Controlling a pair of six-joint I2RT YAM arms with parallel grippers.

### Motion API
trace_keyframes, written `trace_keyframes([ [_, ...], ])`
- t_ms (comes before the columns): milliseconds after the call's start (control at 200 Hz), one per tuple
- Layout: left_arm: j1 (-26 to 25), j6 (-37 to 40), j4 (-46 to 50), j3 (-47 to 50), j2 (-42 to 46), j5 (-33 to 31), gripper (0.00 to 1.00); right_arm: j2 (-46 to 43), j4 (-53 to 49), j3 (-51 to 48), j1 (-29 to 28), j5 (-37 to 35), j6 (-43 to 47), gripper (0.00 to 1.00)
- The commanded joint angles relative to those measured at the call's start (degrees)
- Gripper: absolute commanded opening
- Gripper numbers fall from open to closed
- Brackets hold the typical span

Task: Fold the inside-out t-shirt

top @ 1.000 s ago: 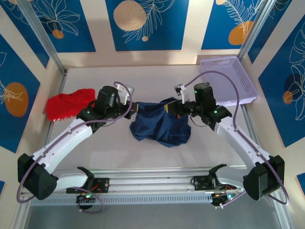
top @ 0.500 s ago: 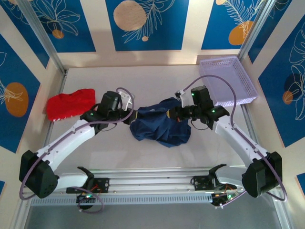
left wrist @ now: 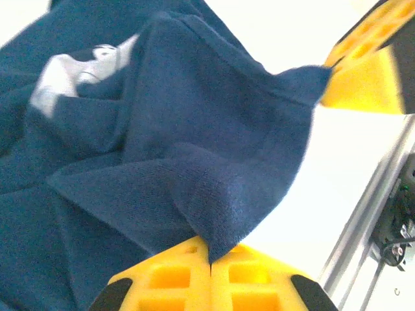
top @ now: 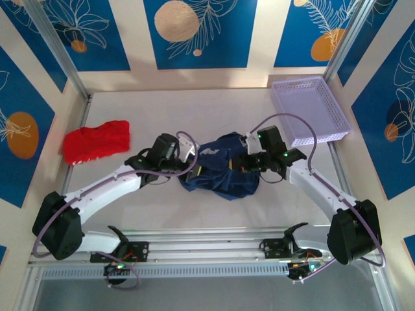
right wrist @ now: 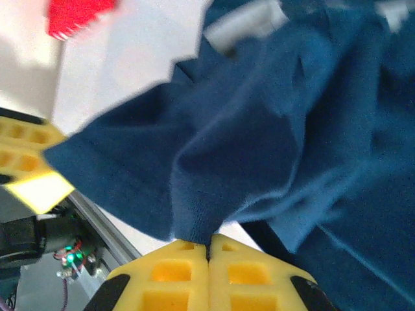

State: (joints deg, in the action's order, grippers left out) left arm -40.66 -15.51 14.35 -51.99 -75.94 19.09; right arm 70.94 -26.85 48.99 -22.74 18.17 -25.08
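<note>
The inside-out t-shirt point(top: 219, 173) lay bunched in a dark navy heap near the middle of the table point(top: 214, 110), between the two arms. The left gripper point(left wrist: 210, 260) had its yellow jaws pressed together on a fold of the navy cloth, which rose straight out of the seam between them. The right gripper point(right wrist: 209, 247) was likewise clamped tight on another pinch of the shirt's edge. The left gripper sat at the heap's left side and the right gripper at its right side, close to each other, with a short stretch of fabric spanning the space between them. Each wrist view caught a yellow part of the other gripper just beyond the cloth. A red garment point(top: 96, 141) lay well apart at the left of the table, and a purple basket point(top: 311, 110) stood at the far right corner.
</note>
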Motion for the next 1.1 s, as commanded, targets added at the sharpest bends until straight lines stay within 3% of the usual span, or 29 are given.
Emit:
trace_keyframes([
  [0,-4.8,3.8,-1.2,1.5,-1.4,2.5,0.05,-2.1,-9.5,-3.3,-2.0,-5.1,-2.7,0.06],
  [115,-10.4,7.5,0.5,2.1,-2.9,3.7,0.15,-7.5,-12.8,-5.6,-2.8,-11.2,-4.8,0.2],
  [195,-12.1,9.8,2.7,1.2,-3.8,4.6,0.3,-10.1,-12.2,-5.3,-2.6,-14.4,-5.2,0.32],
  [375,-11.0,11.8,4.7,-0.9,-2.4,-1.4,0.49,-8.1,-6.1,-1.9,-2.1,-17.3,-3.9,0.43],
  [505,-5.2,6.9,-1.4,1.1,0.2,-6.9,0.61,-1.8,1.2,1.6,-0.2,-16.2,-1.9,0.46],
  [635,5.5,-4.2,-2.9,0.9,-2.0,-11.6,0.66,7.2,5.9,6.9,3.4,-12.4,-0.5,0.48],
  [745,12.5,-9.5,-5.1,0.3,-6.0,-8.9,0.69,15.2,7.2,11.9,4.0,-11.5,1.2,0.49],
  [855,14.3,-9.7,-6.1,-2.6,-12.4,-7.4,0.71,22.7,7.2,16.1,5.1,-9.3,1.3,0.55],
  [1095,15.5,-9.7,-7.4,-10.0,-26.8,-4.0,0.71,31.7,10.5,19.8,5.2,-2.0,-1.2,0.56],
])
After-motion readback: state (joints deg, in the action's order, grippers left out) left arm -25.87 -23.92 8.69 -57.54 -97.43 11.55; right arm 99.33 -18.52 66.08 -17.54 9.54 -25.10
